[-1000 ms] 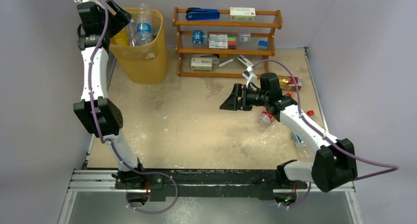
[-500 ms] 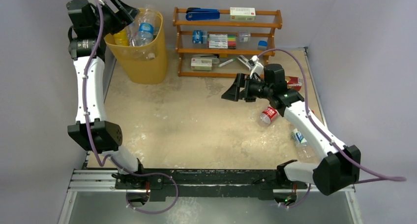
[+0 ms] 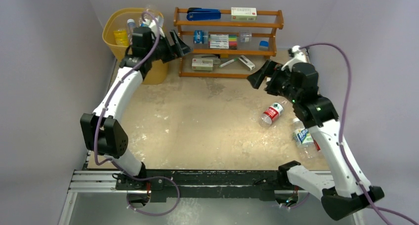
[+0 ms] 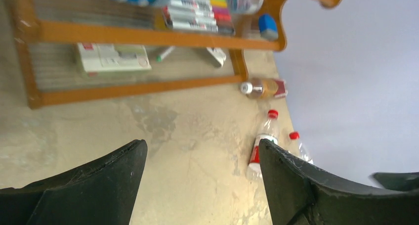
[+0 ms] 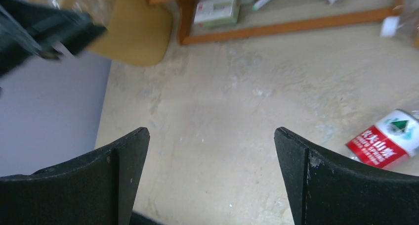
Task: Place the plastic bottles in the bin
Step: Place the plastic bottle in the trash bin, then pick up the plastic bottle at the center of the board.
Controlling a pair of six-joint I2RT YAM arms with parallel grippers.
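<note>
Beside the yellow bin [image 3: 109, 27], the left hand [image 3: 182, 44] swings clear, spread wide and empty, bottles [image 3: 121, 37] inside, while the right hand [image 3: 258, 72], gaping and empty too, rises above the red-labelled bottle [image 3: 272, 112] on the surface [image 3: 197, 121].

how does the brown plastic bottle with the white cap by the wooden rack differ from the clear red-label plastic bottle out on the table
The brown plastic bottle is amber-coloured with a white cap; the clear red-label plastic bottle is see-through with a red cap. The brown one lies right by the wooden rack's foot; the clear one lies out on open table. Both lie on their sides and carry red labels.
</note>
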